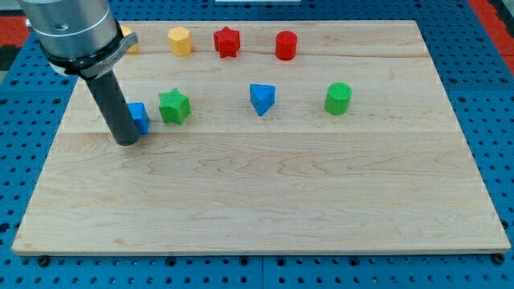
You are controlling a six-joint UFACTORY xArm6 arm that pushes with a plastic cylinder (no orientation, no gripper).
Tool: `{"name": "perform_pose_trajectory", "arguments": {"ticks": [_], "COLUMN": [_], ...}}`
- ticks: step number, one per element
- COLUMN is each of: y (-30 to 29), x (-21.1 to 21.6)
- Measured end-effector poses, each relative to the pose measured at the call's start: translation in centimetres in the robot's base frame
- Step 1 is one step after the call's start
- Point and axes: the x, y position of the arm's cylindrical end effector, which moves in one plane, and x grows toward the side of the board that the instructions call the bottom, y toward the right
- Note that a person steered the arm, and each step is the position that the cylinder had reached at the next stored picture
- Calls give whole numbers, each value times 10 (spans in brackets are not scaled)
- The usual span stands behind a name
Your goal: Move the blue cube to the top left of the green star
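Underneath lay a pale wooden table, long grain running across the view, resting on a blue pegboard floor dotted with holes; showed a strip of red at the view's top corners. Carried no claw at all, so neither apart nor together: ended instead in a dark rod under a broad silver housing. Set my tip on the table at the view's left, touching or nearly touching the left face of the blue cube, the rod hiding part of that cube. Found the blue cube just left of the green star, close beside it, roughly level with it and not above it. Further right in the same row stood a blue wedge-like block and then a green cylinder, both well apart from the star. Along the view's top ran a second row: a yellow block half hidden behind the housing, a yellow hexagonal block, a red star and a red cylinder. Kept the ground above and left of the green star open apart from the rod itself, with the yellow blocks farther up.
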Motion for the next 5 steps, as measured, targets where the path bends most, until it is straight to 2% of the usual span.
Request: {"name": "perform_pose_trajectory", "arguments": {"ticks": [2, 5], "y": [0, 27], "x": [-22, -23]}}
